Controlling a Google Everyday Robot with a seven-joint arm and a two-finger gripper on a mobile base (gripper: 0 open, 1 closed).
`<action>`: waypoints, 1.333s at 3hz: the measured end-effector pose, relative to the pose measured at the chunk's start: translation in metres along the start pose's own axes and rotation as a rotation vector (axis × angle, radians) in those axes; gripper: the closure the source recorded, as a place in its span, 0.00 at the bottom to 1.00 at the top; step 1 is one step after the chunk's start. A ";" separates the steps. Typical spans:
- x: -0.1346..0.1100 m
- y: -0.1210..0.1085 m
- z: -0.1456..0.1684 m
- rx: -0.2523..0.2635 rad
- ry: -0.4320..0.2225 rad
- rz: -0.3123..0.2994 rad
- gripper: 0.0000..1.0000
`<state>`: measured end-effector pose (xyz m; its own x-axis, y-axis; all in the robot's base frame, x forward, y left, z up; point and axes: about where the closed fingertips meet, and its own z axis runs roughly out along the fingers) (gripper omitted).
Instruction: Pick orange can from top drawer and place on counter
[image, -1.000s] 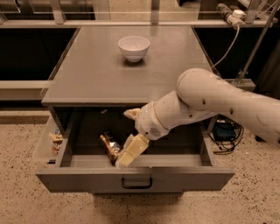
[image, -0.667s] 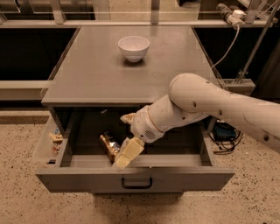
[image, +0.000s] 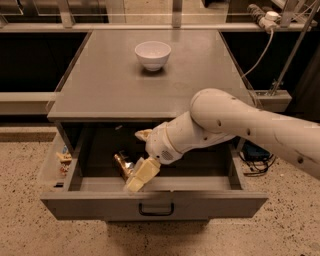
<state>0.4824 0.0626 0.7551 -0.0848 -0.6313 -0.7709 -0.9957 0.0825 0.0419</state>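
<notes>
While the top drawer (image: 155, 204) stands pulled out beneath the counter (image: 115, 90), the orange can (image: 122, 164) lies on its side on the drawer floor, left of centre, and is not lifted. Its golden-brown body points roughly toward the front right, and its right end sits just beside the lower finger (image: 141, 176) of the gripper (image: 136, 161); contact between the two cannot be confirmed. The gripper is inside the drawer cavity, below the counter's front edge, with its jaws spread wide: one cream finger angles down toward the drawer front, the other shows higher up near the counter's underside. Nothing is clamped between them. The white robot arm (image: 240, 125) enters from the right and crosses over the drawer's right half. A small dark handle (image: 156, 210) sits at the centre of the drawer's front panel. On the counter, a white bowl (image: 153, 54) stands upright toward the back, well apart from the can. Small unidentified items (image: 64, 157) rest at the drawer's outer left side. Cables (image: 256, 159) lie on the speckled floor (image: 30, 225) to the right.
</notes>
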 end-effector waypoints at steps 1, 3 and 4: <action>-0.013 -0.011 0.009 0.076 -0.024 -0.040 0.00; -0.021 -0.023 0.014 0.151 -0.037 -0.046 0.00; -0.019 -0.024 0.016 0.169 -0.041 -0.034 0.00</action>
<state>0.5087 0.0847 0.7587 -0.0463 -0.6038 -0.7958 -0.9773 0.1921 -0.0889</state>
